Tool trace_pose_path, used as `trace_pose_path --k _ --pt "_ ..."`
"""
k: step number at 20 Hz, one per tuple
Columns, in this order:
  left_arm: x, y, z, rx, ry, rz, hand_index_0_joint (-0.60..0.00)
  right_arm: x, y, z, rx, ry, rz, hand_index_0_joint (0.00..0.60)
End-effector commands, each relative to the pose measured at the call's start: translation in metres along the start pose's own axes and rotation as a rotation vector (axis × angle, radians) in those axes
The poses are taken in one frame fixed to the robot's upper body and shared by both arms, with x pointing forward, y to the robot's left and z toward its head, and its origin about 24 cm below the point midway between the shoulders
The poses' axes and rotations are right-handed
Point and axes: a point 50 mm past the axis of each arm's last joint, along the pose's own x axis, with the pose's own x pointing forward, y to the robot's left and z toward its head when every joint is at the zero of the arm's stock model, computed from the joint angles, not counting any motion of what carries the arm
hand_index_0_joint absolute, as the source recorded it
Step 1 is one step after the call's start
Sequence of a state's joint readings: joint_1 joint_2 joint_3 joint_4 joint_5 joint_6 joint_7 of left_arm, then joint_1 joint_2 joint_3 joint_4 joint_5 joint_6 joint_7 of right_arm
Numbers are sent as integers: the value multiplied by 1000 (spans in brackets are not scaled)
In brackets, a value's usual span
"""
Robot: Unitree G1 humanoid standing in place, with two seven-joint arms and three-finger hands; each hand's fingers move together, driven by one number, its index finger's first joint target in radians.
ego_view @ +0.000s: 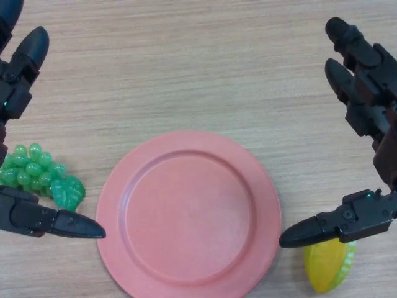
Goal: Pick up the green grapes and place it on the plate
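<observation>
Green grapes (38, 175) lie beside the empty plate (188, 214), well below the left hand's (25, 214) spread fingers. Right hand (366, 124) open too. They look light, bumpy, rigid; best pinched across the cluster.

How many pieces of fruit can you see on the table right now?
2. The green grapes lie left of the pink plate, below the left hand. A yellow fruit sits at the plate's lower right, partly under the right hand.
</observation>
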State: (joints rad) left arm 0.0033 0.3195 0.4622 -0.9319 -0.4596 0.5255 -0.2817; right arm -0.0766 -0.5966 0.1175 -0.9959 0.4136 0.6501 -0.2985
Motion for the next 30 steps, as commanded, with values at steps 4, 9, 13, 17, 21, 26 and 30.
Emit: trace_pose_path --k 4,9,13,17,21,26,30 --pt "-6 5 26 111 -147 31 0 -3 -11 35 -6 -248 -60 0" --pt "-6 10 25 113 -145 53 0 0 -7 33 1 -236 -47 0" --pt "-5 6 26 113 -138 42 0 1 -4 34 10 -235 -40 0" --pt "-7 3 27 93 -142 33 0 1 -5 35 21 -245 -38 0" --pt "-7 3 26 92 -138 34 0 0 -9 35 21 -248 -56 0" --pt "-6 6 23 84 -134 42 0 0 -9 34 15 -241 -57 0" --pt "-5 9 22 82 -127 42 0 0 -8 35 16 -250 -63 0"
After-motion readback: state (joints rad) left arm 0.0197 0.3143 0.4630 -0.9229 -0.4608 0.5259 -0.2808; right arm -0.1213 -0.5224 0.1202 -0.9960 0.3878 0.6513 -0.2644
